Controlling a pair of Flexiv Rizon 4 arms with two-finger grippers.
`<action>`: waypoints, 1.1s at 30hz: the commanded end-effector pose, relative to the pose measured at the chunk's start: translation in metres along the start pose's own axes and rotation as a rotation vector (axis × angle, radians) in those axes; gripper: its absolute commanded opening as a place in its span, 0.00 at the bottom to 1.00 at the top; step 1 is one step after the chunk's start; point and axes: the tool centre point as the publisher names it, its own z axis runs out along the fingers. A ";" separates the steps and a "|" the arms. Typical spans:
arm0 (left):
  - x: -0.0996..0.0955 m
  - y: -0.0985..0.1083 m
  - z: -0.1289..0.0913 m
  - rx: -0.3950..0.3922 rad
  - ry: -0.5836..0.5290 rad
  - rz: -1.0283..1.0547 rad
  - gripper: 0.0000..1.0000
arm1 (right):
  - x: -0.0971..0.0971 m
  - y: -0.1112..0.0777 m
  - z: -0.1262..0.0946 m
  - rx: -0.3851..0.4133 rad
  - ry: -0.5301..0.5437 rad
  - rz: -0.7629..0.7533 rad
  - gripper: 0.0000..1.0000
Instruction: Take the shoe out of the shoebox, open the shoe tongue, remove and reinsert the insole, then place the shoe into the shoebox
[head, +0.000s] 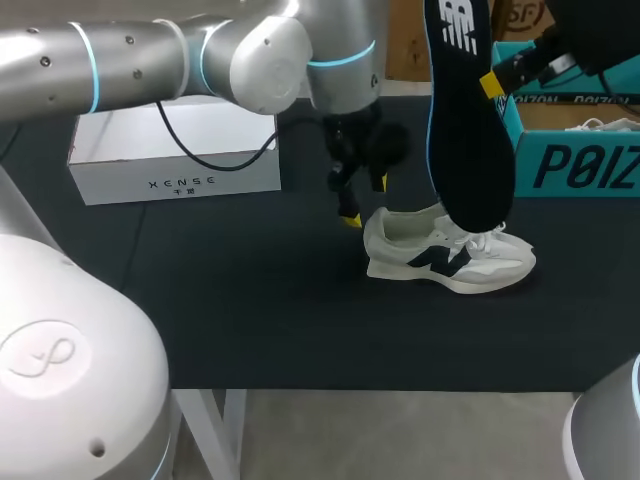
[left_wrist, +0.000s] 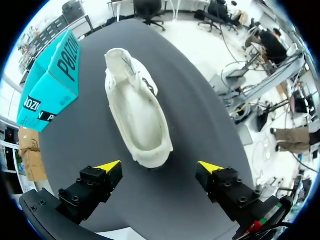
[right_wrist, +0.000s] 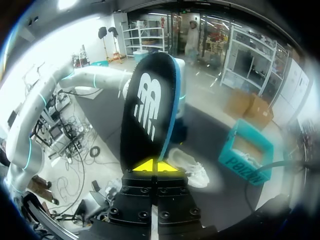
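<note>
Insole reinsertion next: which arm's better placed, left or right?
Right. The right hand is shut on the insole, held upright over the shoe, so it likely only needs to lower it in. The left hand is open and empty by the shoe's heel, better suited to steadying it.

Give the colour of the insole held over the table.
The insole is black, with a white logo and blue edge; clearest in the right wrist view.

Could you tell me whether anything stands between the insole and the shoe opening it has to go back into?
Nothing visible does. The insole hangs from the right gripper above the shoe, whose opening lies bare in the left wrist view. The left gripper, open, sits by the heel, clear of the opening.
</note>
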 end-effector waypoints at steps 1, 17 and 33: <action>0.000 -0.001 -0.001 -0.006 0.000 0.000 1.00 | 0.010 -0.001 -0.021 0.012 -0.045 0.007 0.00; -0.002 -0.003 -0.003 -0.009 -0.001 0.004 1.00 | 0.023 -0.003 -0.037 0.036 -0.075 0.019 0.00; -0.051 -0.043 0.004 -0.031 -0.042 0.039 1.00 | 0.023 -0.003 -0.037 0.036 -0.075 0.019 0.00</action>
